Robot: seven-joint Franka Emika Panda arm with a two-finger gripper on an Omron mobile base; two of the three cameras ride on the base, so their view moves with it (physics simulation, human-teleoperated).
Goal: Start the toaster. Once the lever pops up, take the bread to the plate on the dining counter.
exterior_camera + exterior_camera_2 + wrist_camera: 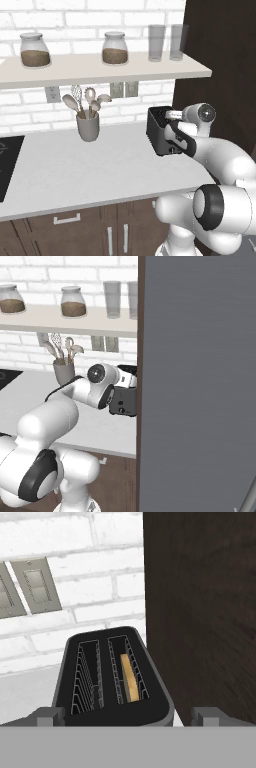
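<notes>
Toaster [159,131] partly masked by the arm's wrist in the left base view; lower right corner hidden behind the white links. In the right base view, toaster [124,400] cut off at 3 o'clock by a tall dark panel [195,381] taking up the right half of the frame. Lever too hard to make out in any view. Bread [130,679] seen as a thin tan edge standing upright, sunk in the right-hand slot of the toaster [112,677]; left-hand slot showing bare wire guides. Two light switches [27,587] at 10 o'clock on the white brick, the left one clipped by the frame edge.

Arm reaching forward from the base, elbow bent, wrist level with the toaster's top and pressed close at its near side. End effector [127,716] poised just above the near rim of the toaster, looking along the slots; finger tips [45,716] spread wide to either side of the toaster body, gripping nothing.

Toaster sitting on the pale grey bench [75,170] toward 3 o'clock, hard against the dark panel. Grey utensil cup [88,126] standing well apart at 9 o'clock from the toaster. Shelf [100,70] above carrying two jars [35,50] and two glasses [156,43]. Black hob [7,160] cropped at the left edge.
</notes>
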